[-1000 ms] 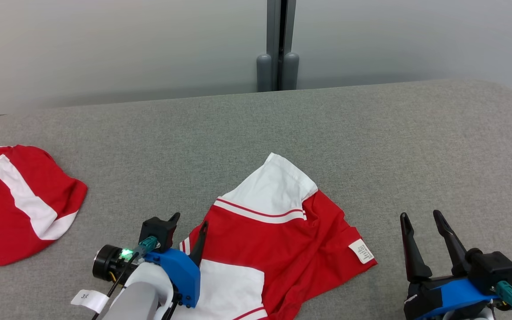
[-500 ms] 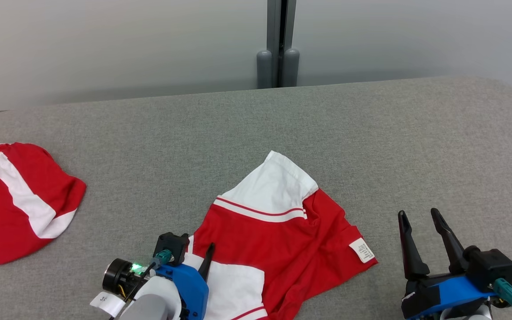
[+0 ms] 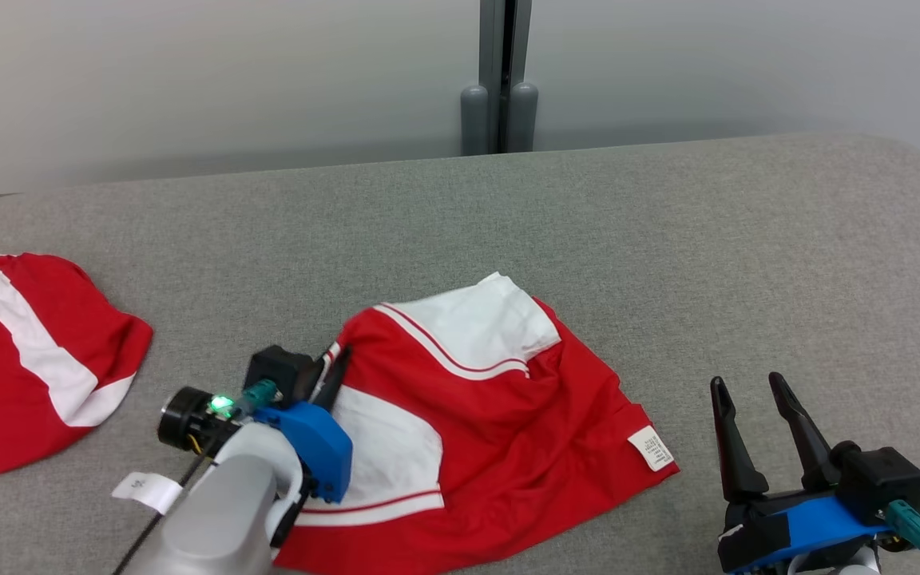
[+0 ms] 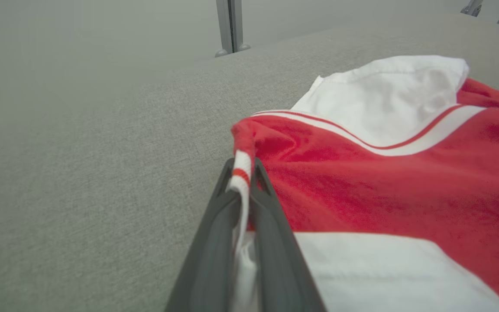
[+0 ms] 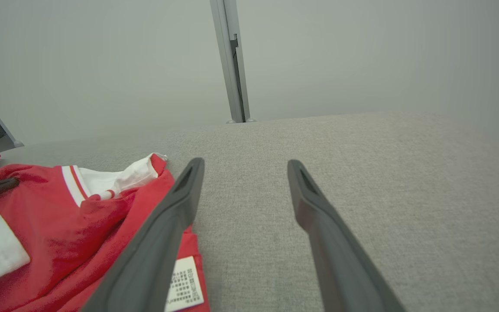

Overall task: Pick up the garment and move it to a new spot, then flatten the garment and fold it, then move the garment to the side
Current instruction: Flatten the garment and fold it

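The garment [image 3: 508, 415] is a red and white shirt lying rumpled on the grey fabric table [image 3: 668, 239], near the front centre. My left gripper [image 3: 331, 366] is shut on its left edge. The left wrist view shows a red-striped white trim of the garment [image 4: 383, 173] pinched between the two fingers of the left gripper [image 4: 241, 164], with the cloth pulled into a small peak. My right gripper [image 3: 743, 385] stands open to the right of the garment, apart from it. In the right wrist view the right gripper [image 5: 245, 167] holds nothing, and the garment [image 5: 80, 225] lies to its left.
A second red and white garment [image 3: 21, 351] lies at the table's left edge. A white care label [image 3: 652, 447] shows on the held garment's right corner. A grey post [image 3: 500, 80] stands behind the table's far edge. Bare table stretches to the back and right.
My left gripper has shut on the garment's left edge and drawn it up and away from me. The cloth has shifted and spread leftward. My right gripper stays open in place.
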You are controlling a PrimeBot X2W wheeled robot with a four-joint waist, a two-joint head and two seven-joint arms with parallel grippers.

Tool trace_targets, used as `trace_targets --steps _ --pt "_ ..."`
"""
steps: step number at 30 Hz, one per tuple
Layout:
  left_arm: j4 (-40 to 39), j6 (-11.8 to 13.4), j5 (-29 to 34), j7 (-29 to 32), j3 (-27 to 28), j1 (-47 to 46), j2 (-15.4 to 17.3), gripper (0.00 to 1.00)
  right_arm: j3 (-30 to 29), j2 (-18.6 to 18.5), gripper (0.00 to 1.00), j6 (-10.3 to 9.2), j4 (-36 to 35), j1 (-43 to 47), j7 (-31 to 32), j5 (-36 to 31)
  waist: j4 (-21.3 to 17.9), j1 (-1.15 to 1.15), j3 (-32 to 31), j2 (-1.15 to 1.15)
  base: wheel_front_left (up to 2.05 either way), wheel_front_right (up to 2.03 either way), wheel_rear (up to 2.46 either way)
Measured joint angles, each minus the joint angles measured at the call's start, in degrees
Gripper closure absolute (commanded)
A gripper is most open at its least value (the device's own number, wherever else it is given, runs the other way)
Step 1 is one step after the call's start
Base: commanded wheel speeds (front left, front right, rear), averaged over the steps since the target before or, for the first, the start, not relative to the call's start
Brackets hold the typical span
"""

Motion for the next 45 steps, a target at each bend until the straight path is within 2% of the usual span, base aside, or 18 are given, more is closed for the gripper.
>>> trace_targets --steps 8,12,13,14,18,24,35,45 --pt "-4.11 2.24 -1.58 -0.15 8.02 -4.73 6.25 1.00 -0.87 0.01 0.00 0.00 -0.01 -0.77 -0.07 -0.05 -1.30 0.01 1.45 0.00 0.00 0.00 0.00" --pt "-4.27 3.01 -1.93 -0.15 10.67 -4.55 7.73 1.00 -1.19 0.01 0.00 0.00 0.04 -1.06 -0.07 -0.08 -2.03 0.00 1.91 0.00 0.00 0.00 0.00" --pt "-4.43 3.04 -1.91 -0.15 11.26 -4.24 7.89 0.71 -1.18 0.01 0.00 0.00 0.07 -1.06 -0.07 -0.08 -2.13 0.00 1.97 0.00 0.00 0.00 0.00" --pt "-4.74 3.20 -1.93 -0.15 11.85 -3.82 7.93 0.00 -1.12 0.01 0.00 0.00 0.07 -1.06 -0.07 -0.05 -2.20 0.01 1.98 0.00 0.00 0.00 0.00" --pt "-9.02 4.37 -0.34 -0.15 14.03 -1.32 7.83 0.00 -1.11 0.01 0.00 0.00 0.34 -1.03 -0.07 0.08 -2.01 0.01 1.31 0.00 0.00 0.00 0.00" --pt "-20.90 6.35 3.44 -0.23 19.96 6.22 7.33 0.00 -1.60 0.02 0.00 0.00 0.63 -0.24 -0.09 0.13 -0.51 0.00 -1.26 0.00 0.00 0.00 0.00" --pt "-38.11 6.38 11.13 -0.24 27.22 22.18 3.31 0.00 -1.97 0.03 0.00 0.00 1.12 2.38 -0.10 0.47 4.14 0.00 -5.98 0.00 0.00 0.00 0.00" --pt "-44.73 6.31 15.30 -0.23 30.89 32.25 -0.42 0.00 -2.43 0.03 0.00 0.00 1.07 3.57 -0.13 0.56 6.80 0.00 -6.93 0.00 0.00 0.00 0.00"
